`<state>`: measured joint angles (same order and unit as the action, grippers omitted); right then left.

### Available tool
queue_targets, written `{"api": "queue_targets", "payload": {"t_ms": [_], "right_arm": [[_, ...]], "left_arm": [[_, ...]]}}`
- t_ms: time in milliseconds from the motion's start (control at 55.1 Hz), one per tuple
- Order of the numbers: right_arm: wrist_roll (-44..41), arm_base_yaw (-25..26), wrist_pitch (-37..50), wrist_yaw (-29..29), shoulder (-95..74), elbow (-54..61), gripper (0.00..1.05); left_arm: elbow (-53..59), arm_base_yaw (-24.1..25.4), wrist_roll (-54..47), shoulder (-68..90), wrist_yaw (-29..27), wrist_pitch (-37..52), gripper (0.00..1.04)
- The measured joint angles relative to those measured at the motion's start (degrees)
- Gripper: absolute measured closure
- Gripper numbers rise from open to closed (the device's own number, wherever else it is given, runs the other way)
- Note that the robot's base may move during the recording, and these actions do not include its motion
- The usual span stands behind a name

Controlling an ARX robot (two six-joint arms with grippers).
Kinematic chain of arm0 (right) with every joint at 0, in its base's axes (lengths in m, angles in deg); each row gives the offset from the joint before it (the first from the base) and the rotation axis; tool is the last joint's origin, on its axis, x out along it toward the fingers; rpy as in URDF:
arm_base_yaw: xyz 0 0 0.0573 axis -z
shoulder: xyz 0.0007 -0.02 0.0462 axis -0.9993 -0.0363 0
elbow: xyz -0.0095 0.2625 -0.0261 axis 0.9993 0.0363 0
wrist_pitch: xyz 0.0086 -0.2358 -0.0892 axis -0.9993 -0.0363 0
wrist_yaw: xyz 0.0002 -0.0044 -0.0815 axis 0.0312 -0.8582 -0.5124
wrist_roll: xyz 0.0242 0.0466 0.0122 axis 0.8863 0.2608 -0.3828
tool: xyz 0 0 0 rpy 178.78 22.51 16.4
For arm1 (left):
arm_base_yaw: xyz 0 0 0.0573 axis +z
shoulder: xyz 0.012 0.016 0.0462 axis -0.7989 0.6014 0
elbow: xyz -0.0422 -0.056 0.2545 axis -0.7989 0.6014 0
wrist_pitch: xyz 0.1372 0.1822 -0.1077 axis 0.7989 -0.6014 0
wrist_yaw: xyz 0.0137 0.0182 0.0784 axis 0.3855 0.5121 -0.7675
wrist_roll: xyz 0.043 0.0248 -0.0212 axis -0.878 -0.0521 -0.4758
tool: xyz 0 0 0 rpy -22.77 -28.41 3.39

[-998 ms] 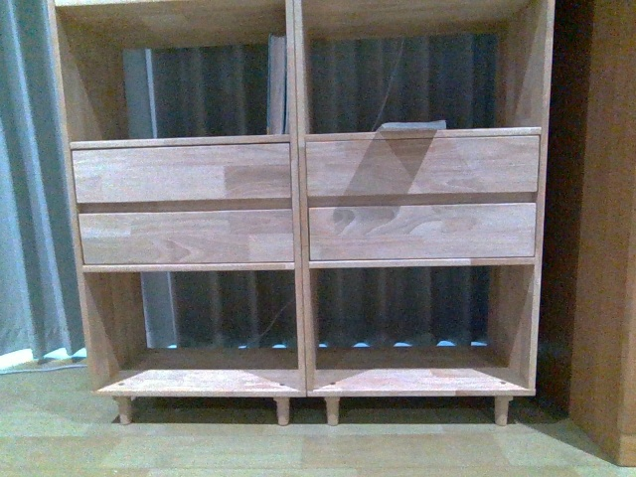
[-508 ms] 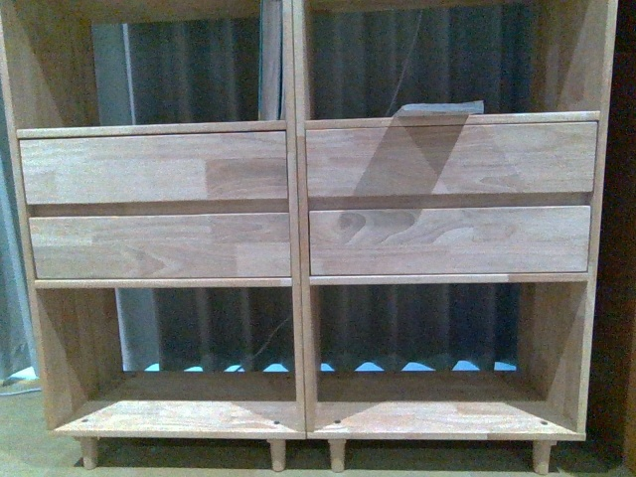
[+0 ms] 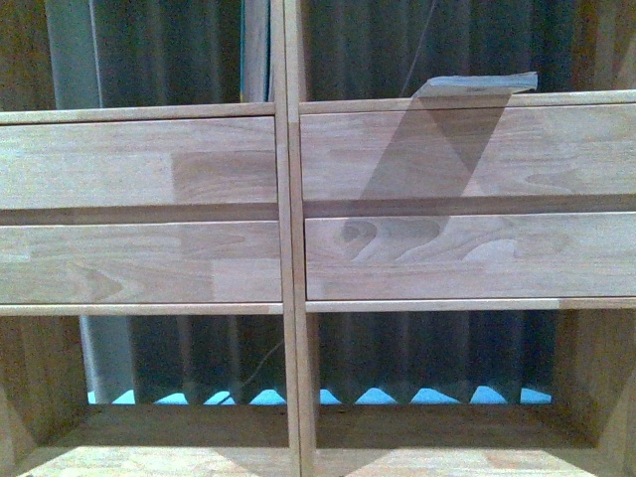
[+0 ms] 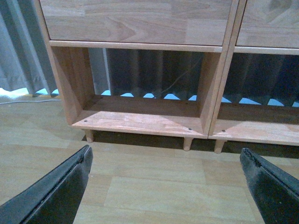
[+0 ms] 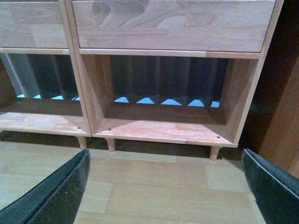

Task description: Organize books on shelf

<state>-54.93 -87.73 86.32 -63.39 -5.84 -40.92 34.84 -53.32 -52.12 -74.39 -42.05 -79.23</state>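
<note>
Pale wood floor (image 4: 154, 186) is lying below, grey curtain (image 4: 18, 51) hanging behind. The light-wood shelf (image 3: 288, 199) is standing near, a book (image 3: 479, 83) lying flat above its 2 right drawers (image 3: 467, 154). My left gripper (image 4: 166, 153) and right gripper (image 5: 166, 156) are gaping.

The shelf (image 3: 291, 328) fills the front view, with its divider running up the middle. Two drawers (image 3: 139, 164) are stacked left of the divider and two right of it, with open compartments above and below. A thin book (image 3: 482, 83) lies flat in the upper right compartment. An upright book (image 3: 255, 50) stands in the upper left one, against the divider. A curtain (image 3: 397, 50) hangs behind. The legs (image 4: 187, 143) stand on the floor (image 4: 154, 191).
</note>
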Motion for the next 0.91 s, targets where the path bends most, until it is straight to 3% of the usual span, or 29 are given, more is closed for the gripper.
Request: {"api": "queue_targets", "payload": {"t_ms": [907], "right_arm": [[0.00,0.00,0.00,0.04,0.00,0.00,0.07]], "left_arm": [[0.00,0.00,0.00,0.00,-0.02,0.00,0.07]]}}
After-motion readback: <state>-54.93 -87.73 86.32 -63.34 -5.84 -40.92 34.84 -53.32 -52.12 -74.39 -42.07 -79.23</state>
